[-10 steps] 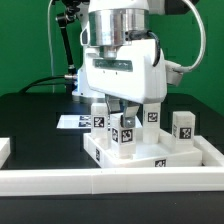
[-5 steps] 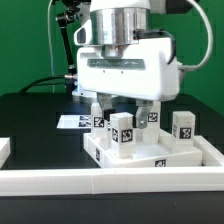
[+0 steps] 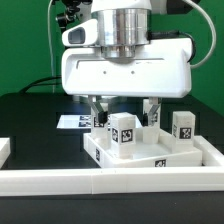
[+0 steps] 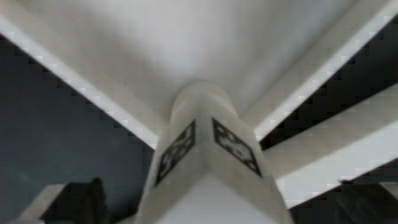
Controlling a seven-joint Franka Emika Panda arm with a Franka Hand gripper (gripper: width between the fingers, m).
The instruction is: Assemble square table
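The robot's jaws [image 3: 124,108] stand wide open, holding nothing, around the top of a tagged white block leg [image 3: 123,134] upright on the white square tabletop [image 3: 150,156]; no writing is readable.

1. The gripper [image 3: 123,108] hangs above the tabletop [image 3: 150,158] with its fingers [image 3: 97,108] spread apart and the top of a leg between them.
2. One leg [image 3: 122,134] stands upright on the tabletop, below the gripper.
3. A second leg [image 3: 182,126] stands near the tabletop's edge at the exterior view's right.
4. The marker board [image 3: 72,122] lies on the black table [image 3: 35,115] behind.
5. The white border wall [image 3: 100,180] runs along the front.
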